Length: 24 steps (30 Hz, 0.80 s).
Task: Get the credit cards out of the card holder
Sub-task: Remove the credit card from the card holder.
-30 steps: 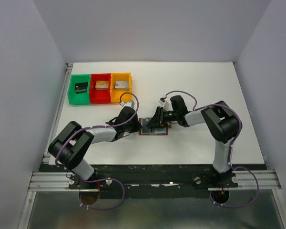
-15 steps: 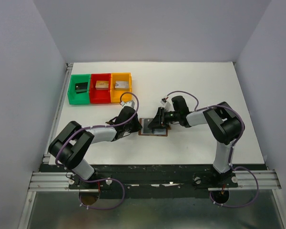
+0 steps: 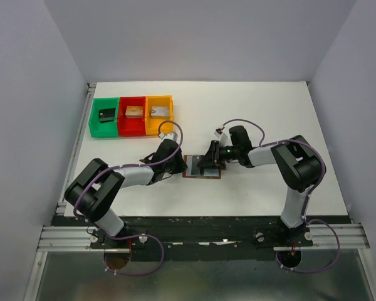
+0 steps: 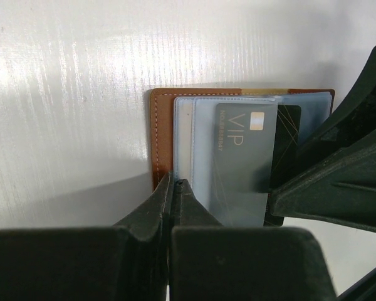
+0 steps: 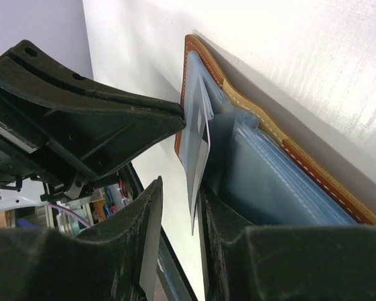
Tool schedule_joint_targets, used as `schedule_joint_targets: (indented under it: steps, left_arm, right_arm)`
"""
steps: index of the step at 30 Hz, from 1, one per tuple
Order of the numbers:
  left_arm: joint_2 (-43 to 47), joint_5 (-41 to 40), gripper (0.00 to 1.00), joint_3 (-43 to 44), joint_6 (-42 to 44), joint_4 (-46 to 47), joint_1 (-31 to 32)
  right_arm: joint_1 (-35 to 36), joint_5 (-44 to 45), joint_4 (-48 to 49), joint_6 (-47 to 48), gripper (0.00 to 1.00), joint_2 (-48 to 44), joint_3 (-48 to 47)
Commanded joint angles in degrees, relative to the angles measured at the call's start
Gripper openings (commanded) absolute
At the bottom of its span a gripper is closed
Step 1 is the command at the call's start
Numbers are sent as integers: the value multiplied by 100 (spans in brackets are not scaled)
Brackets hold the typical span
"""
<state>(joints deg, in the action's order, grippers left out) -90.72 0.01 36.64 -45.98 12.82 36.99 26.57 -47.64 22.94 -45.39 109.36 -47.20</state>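
Well apart: card holder [image 4: 161, 135], bins [image 3: 131, 131] (filled)

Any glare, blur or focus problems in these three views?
Top external: evenly lit, sharp, hardly any shadow. Left wrist: streaky glare on the table, left fingers dark and soft, VIP card legible. Right wrist: card holder edge sharp, right fingers blurred close up, table washed out at top right.

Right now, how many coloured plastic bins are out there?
3, side by side at the far left: green bin, red bin, orange bin. None appears hidden.
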Motion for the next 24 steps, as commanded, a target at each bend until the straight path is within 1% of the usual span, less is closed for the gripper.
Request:
schedule_joint_targets:
  steps: [1, 10, 16, 24]
  left_arm:
    - [-218, -142, 0, -78, 1, -605, 27]
    - [-245, -168, 0, -96, -34, -614, 10]
    - [-201, -194, 0, -122, -52, -614, 18]
    - [-139, -230, 0, -149, -52, -623, 18]
  right_arm:
    - [-72, 9, 18, 65, 35, -231, 123]
    - [-143, 44, 70, 65, 31, -310, 229]
    - [-169, 132, 62, 65, 24, -310, 264]
    - [-231, 237, -35, 118, 19, -380, 334]
